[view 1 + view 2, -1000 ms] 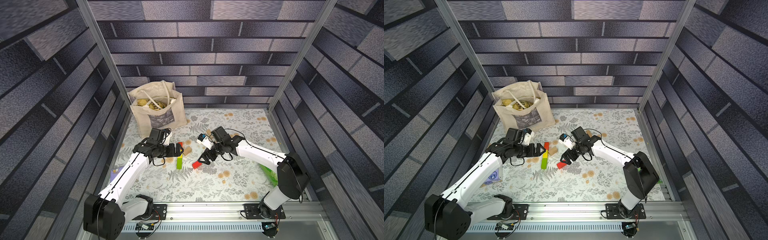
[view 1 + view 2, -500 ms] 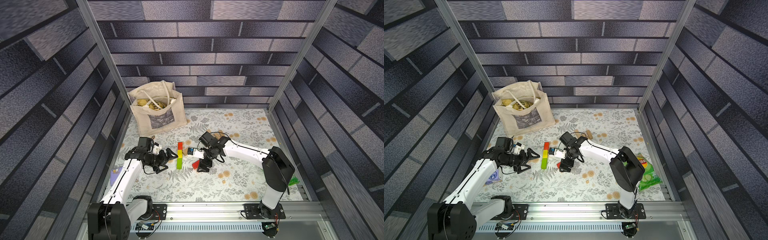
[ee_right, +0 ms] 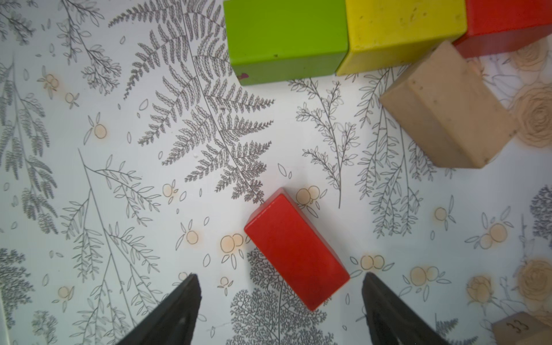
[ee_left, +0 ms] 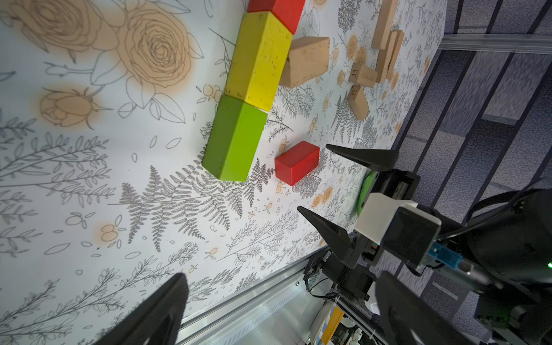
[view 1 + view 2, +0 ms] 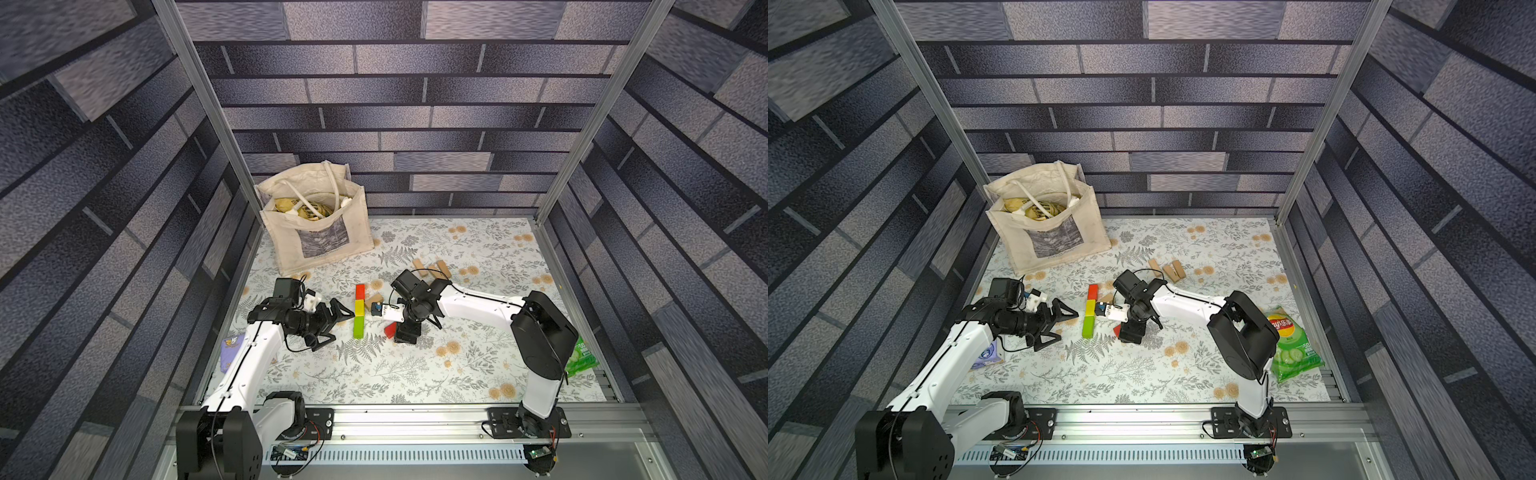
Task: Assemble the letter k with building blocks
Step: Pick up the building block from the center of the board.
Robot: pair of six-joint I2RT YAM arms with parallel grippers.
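Building blocks (image 5: 359, 308) lie in a red-yellow-green line. Near the green block (image 3: 283, 38) (not touching it) rests a loose red block (image 3: 295, 248), one end between the right gripper's (image 3: 279, 276) spread fingers, ungripped. The left gripper (image 5: 338, 329), on the green block's other side, gapes empty.

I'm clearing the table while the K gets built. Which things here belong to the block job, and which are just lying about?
Job: lined-up red block, yellow block, green block; loose red block; plain wooden block beside the line; spare wooden blocks farther back.
Lying about: canvas tote bag; green crisp packet; small purple packet.
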